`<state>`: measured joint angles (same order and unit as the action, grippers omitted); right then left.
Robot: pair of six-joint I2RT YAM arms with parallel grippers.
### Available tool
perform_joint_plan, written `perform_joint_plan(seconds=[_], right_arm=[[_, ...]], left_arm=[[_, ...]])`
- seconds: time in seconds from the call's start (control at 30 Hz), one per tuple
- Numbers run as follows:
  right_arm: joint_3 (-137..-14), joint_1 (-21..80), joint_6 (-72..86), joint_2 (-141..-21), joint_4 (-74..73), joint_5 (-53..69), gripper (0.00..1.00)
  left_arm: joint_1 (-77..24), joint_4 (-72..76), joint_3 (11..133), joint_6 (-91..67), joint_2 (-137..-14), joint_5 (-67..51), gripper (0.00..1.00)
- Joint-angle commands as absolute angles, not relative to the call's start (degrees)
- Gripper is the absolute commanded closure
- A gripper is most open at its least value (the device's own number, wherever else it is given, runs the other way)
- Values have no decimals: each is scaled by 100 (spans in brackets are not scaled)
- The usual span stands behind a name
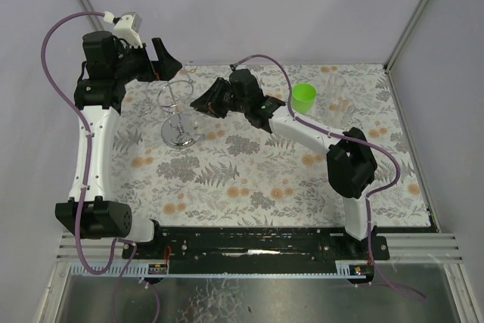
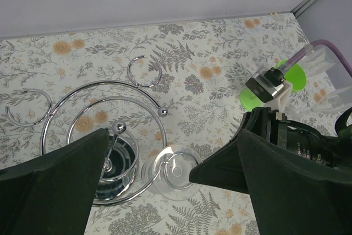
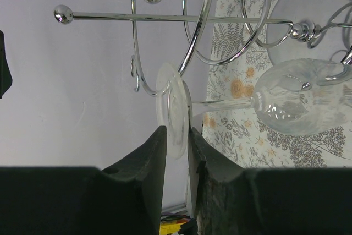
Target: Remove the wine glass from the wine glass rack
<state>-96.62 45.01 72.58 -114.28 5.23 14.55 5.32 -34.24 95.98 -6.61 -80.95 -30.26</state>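
Floral-printed tabletop point(image 1: 249, 179), pale grey walls behind. Standing on it, small silver wire wine glass rack point(image 1: 178, 115): round shiny base, thin central post, curved loops on top. Clear stemmed wine glass point(image 3: 297, 100) at the rack's right side. Hangs bowl-down, round foot lodged in one wire loop. Black two-finger right claw point(image 3: 177, 147) just right of the rack. About to grip the rim of the glass's foot, fingers closing on it from both faces. Black left claw point(image 2: 173, 141) above and behind the rack. Gapes wide, holds nothing, touches neither rack nor glass. Bright green plastic cup point(image 1: 304, 97) well right of the rack, past the right claw; clear plastic containers point(image 1: 338, 94) just beside the cup.
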Motion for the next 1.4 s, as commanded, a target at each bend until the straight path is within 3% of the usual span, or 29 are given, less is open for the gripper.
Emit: perform_joint_plan(seconds=[0.0,0.6,0.73,0.9,1.37], right_arm=[[-9716,4526,7329,-11239,651,1374,71],[-9231,4520,7397,-10903,722,1043,76],[-9207,4526,7414,-10889,768,1052,82],[-9208,4526,7432,-10893,813,1100,100],[-9069,4522,7474,-10680,782,1121,100]], left_arm=[[595,-3068,9598,-677,-8093,-3137,0],[595,-3050,9532,-664,-8027,-3200,0],[596,-3050,9529,-651,-8024,-3212,0],[596,-3050,9526,-650,-8010,-3210,0],[593,-3049,9597,-676,-8073,-3243,0]])
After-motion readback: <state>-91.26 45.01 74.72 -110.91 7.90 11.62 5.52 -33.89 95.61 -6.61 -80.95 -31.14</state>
